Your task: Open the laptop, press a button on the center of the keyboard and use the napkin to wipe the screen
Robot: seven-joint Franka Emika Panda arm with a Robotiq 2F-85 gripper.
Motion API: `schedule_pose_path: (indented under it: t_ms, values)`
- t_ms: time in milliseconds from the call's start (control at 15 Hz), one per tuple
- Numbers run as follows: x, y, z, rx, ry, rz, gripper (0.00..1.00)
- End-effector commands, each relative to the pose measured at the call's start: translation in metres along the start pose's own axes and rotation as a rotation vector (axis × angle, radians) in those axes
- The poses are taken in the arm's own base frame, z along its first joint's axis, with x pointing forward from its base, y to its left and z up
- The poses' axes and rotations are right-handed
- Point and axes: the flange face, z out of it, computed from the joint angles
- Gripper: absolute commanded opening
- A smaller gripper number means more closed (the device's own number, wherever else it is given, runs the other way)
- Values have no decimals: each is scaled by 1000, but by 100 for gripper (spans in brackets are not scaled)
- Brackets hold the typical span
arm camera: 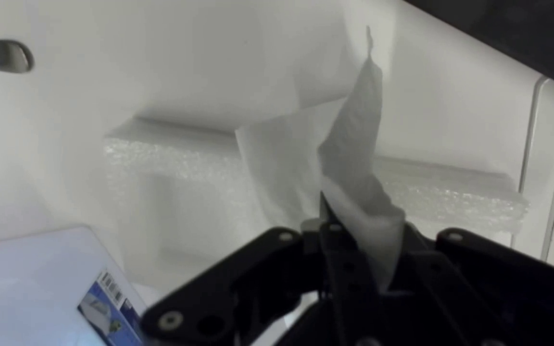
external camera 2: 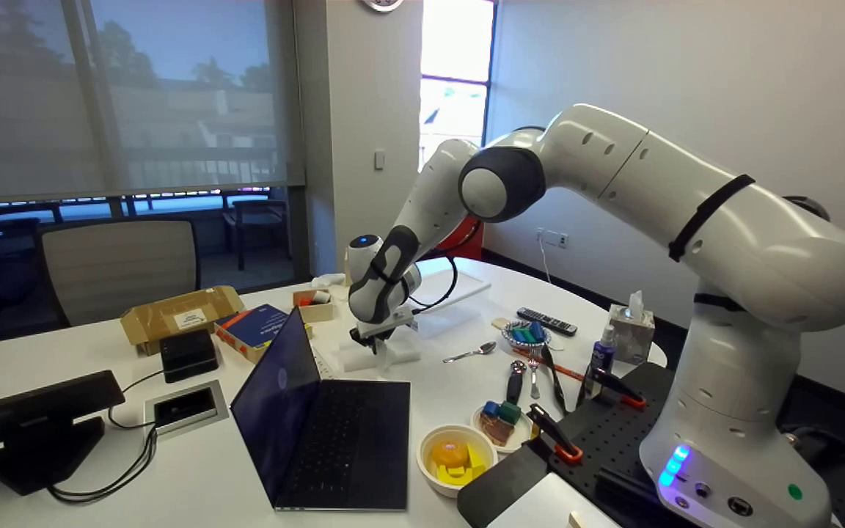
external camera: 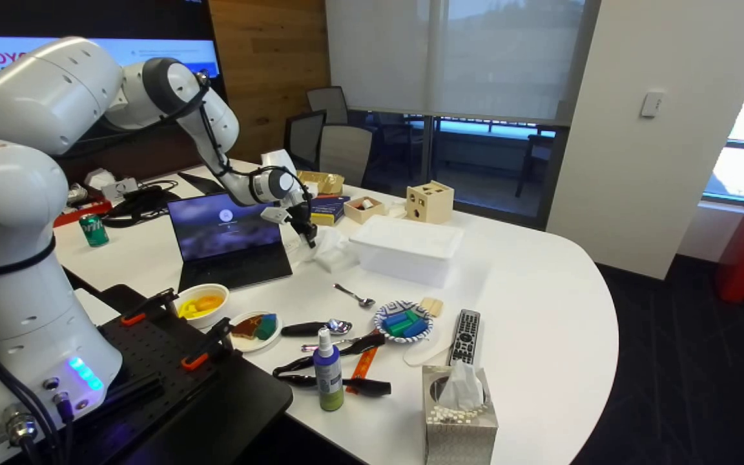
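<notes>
The laptop stands unfolded on the table, its glowing screen (external camera: 217,226) upright and its dark keyboard (external camera 2: 331,433) flat in front. In the wrist view a white napkin (arm camera: 351,139) rises in a crumpled point from between the black fingers of my gripper (arm camera: 367,230), which is shut on it. An exterior view shows the gripper (external camera: 310,240) pointing down just beside the screen's edge, low over the table. In an exterior view, a bit of the napkin (external camera 2: 384,359) hangs under the fingertips.
Bubble wrap (arm camera: 181,154) lies below the napkin, with a lidded white box (external camera: 407,239) close by. A spoon (external camera: 356,296), a bowl with yellow and orange pieces (external camera: 203,303) and a blue-patterned bowl (external camera: 404,321) stand nearer the robot base. A blue book (external camera 2: 254,326) lies behind the laptop.
</notes>
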Motion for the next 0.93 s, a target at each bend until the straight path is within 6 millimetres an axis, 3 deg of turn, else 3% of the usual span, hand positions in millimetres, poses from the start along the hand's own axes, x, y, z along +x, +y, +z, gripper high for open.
schedule_pose_path:
  t_ms: [0, 400, 867]
  values:
    - [-5, 4, -14, 25, -5, 38, 0]
    - [-45, 5, -56, 294, 82, 20, 0]
    - [-128, 1, -116, 623, 208, -67, 0]
